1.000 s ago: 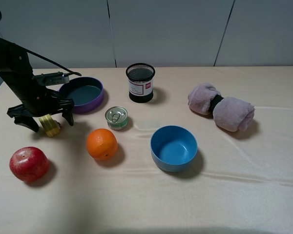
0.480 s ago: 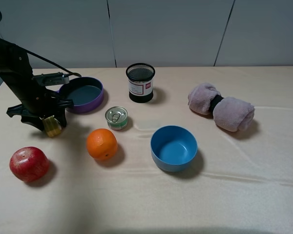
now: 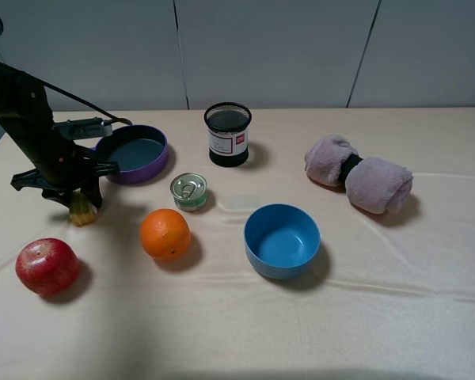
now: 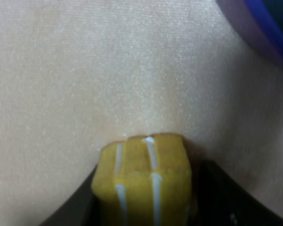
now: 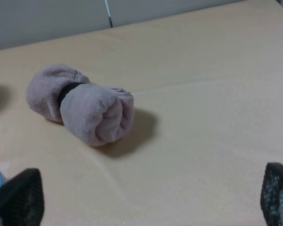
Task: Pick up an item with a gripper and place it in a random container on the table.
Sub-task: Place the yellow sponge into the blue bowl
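Observation:
The small yellow ribbed block (image 3: 81, 208) sits at the left of the beige table (image 3: 222, 317), between the purple pan and the red fruit. My left gripper (image 3: 73, 196) is shut on it from above. In the left wrist view the block (image 4: 144, 181) is pinched between the dark fingers (image 4: 224, 202), low over the cloth. The blue bowl (image 3: 282, 240) stands empty near the table's middle. My right gripper (image 5: 146, 207) is open and empty, out of the high view; its fingertips (image 5: 16, 197) frame bare cloth.
An orange (image 3: 165, 233) and a small tin can (image 3: 189, 191) lie between the block and the bowl. A purple pan (image 3: 133, 152), black mesh cup (image 3: 227, 133), red fruit (image 3: 47, 266) and rolled pink towel (image 3: 358, 174) also stand on the table.
My left gripper's fingers, spread wide around the yellow block a second ago, have closed onto it. The arm has barely shifted. The block has turned and shifted slightly; nothing else has moved.

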